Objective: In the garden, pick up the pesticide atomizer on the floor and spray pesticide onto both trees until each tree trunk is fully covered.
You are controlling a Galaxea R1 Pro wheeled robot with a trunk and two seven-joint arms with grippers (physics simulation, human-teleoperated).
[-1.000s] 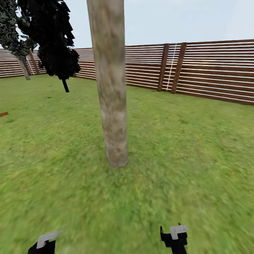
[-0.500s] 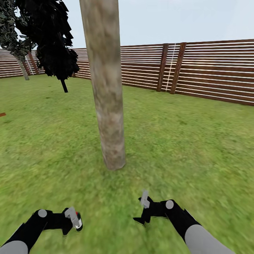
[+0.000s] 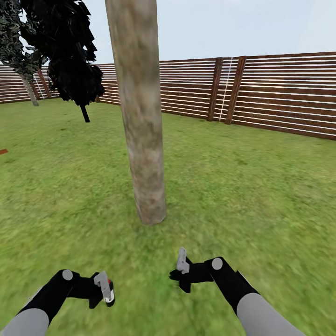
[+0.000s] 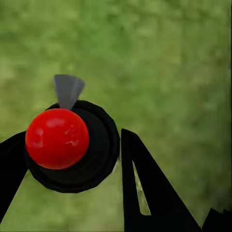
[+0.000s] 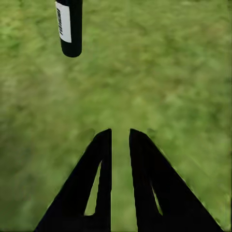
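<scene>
The garden lawn [image 3: 261, 186] spreads out to the slatted wooden fence [image 3: 280, 93] at the far side, and the tree trunk [image 3: 140, 116], thick, mottled grey-brown and leaning slightly, rises from the grass straight ahead of you, its foot just beyond both arms and roughly midway between them. A slim dark-leaved tree [image 3: 70, 56] stands far off to the left; disregard it. Your left gripper [image 3: 103, 290] is clamped on the pesticide atomizer [image 3: 109, 292]: in the left wrist view the atomizer [image 4: 72, 145] sits between the black fingers [image 4: 145, 183], seen end-on with its red cap and grey nozzle tab, and in the right wrist view its dark labelled body [image 5: 70, 26] hangs over the grass. Its long axis appears to run roughly upright, and the nozzle cannot be told to face the trunk. The trunk lies forward and slightly right of the left gripper, so the coming move is judged to turn on raising that arm and aiming it slightly right. Your right gripper [image 3: 181, 268] holds nothing, its fingers nearly together with a narrow slit between them. No white specks show on the bark. Compared with half a second earlier, the camera is unmoved; both arms have drawn inward, and the right gripper has risen slightly.
</scene>
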